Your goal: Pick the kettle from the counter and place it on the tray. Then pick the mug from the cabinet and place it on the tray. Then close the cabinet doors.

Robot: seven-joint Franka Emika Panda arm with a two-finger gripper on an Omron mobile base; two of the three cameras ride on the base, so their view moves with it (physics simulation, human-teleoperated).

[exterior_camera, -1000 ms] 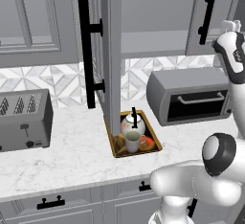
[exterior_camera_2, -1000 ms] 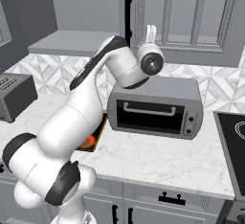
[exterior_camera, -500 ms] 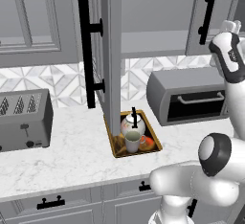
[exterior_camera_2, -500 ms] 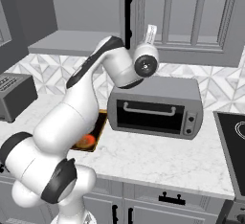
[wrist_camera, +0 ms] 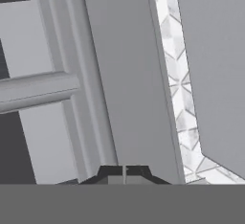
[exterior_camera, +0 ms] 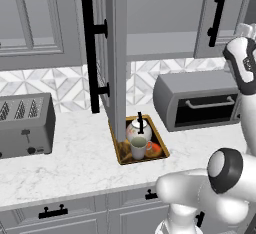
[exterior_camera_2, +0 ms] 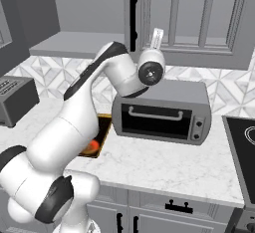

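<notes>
tray (exterior_camera: 123, 156): kettle (exterior_camera: 136, 129) and mug (exterior_camera: 139, 147) both on it
step: closing cabinet doors (exterior_camera: 115, 53)
gripper (wrist_camera: 123, 174): fingertips together, holding nothing
next: push left door shut

White kettle (exterior_camera: 136, 128) with black handle, cream mug (exterior_camera: 139, 147), golden-brown-rimmed tray (exterior_camera: 122, 156), grey-veined white counter (exterior_camera: 75, 165).

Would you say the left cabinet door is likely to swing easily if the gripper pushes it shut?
Probably: the left cabinet door hangs wide open, edge-on, a stiff panel. It would likely swing rather than flex. Its sweep passes above the tray, so the kettle seems safe.
</notes>
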